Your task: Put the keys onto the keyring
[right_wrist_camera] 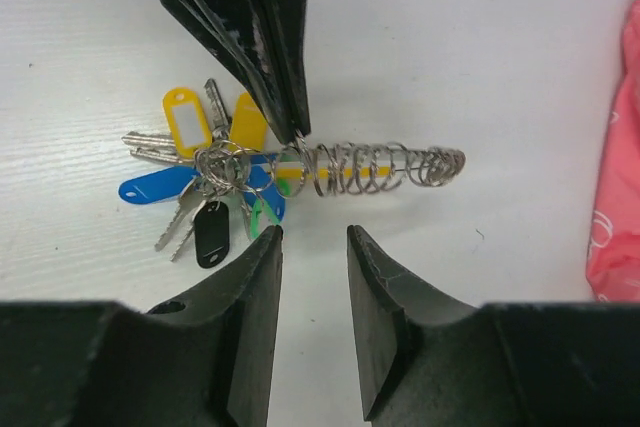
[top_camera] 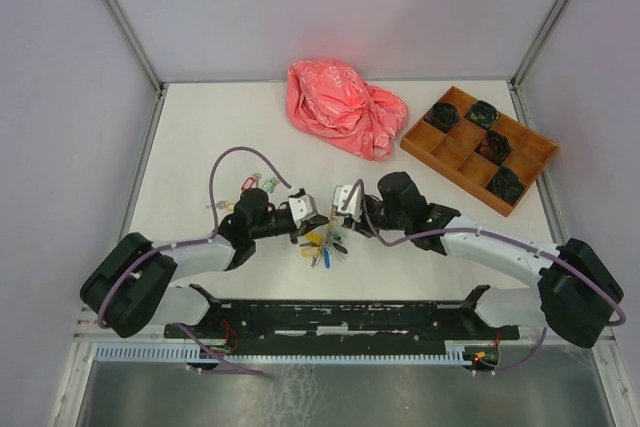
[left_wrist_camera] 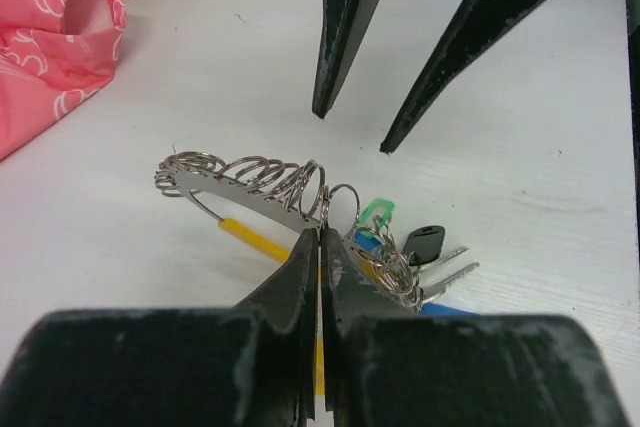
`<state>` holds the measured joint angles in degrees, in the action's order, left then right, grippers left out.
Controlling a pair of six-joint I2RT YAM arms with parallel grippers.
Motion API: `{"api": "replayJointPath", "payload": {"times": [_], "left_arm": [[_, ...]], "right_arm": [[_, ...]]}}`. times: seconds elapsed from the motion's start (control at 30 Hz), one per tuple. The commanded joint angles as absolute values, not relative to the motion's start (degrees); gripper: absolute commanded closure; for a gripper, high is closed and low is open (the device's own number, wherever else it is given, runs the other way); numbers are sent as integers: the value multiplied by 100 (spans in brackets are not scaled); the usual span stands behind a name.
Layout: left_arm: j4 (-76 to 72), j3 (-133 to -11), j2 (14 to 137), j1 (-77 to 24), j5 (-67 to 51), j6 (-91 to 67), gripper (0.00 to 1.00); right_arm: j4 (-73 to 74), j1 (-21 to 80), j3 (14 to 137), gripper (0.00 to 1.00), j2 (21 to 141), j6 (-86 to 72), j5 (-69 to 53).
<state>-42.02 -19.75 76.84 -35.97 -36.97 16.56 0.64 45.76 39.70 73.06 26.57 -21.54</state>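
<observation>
The keyring point(left_wrist_camera: 247, 190) is a thin silver ring with a yellow stretch, seen edge-on just above the table, with many small loops strung along it. My left gripper point(left_wrist_camera: 320, 234) is shut on it near the middle. A bunch of keys point(right_wrist_camera: 200, 162) with yellow, blue, black and green tags hangs at one end of the keyring point(right_wrist_camera: 345, 173). My right gripper point(right_wrist_camera: 312, 237) stands open just short of the ring, with nothing between its fingers. In the top view the left gripper point(top_camera: 317, 224) and the right gripper point(top_camera: 337, 215) meet over the bunch of keys point(top_camera: 322, 246). Loose keys with red and green tags point(top_camera: 256, 184) lie to the left.
A crumpled pink bag point(top_camera: 345, 107) lies at the back centre. An orange compartment tray point(top_camera: 455, 154) holding several dark items sits at the back right. A purple cable point(top_camera: 240, 153) loops over the left arm. Tall walls edge the table.
</observation>
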Motion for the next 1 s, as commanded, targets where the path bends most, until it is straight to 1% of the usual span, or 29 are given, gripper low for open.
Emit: {"api": "replayJointPath", "payload": {"times": [0.0,0.13,0.3,0.5,0.97], "left_arm": [[-3110,-2291,6896,-3657,-3267,2275,97],[-2112,-2732,6539,-3943,-2816,2631,97],[-1566,-2981,6626,-4197,-2232,2794,97],[-1848,-2728,6540,-4284,-2350,2840,97],[-2104,-2510,6478,-4298,-2702,3011,97]], "right_arm": [[-1200,4610,3466,59,6697,2261,-1792],[-1907,4606,2993,59,6290,2119,-1859],[-2111,4612,2826,60,6266,2018,-2192],[-2819,4606,2659,61,6754,1828,-2174],[-3097,4607,2910,60,7508,1757,-2322]]}}
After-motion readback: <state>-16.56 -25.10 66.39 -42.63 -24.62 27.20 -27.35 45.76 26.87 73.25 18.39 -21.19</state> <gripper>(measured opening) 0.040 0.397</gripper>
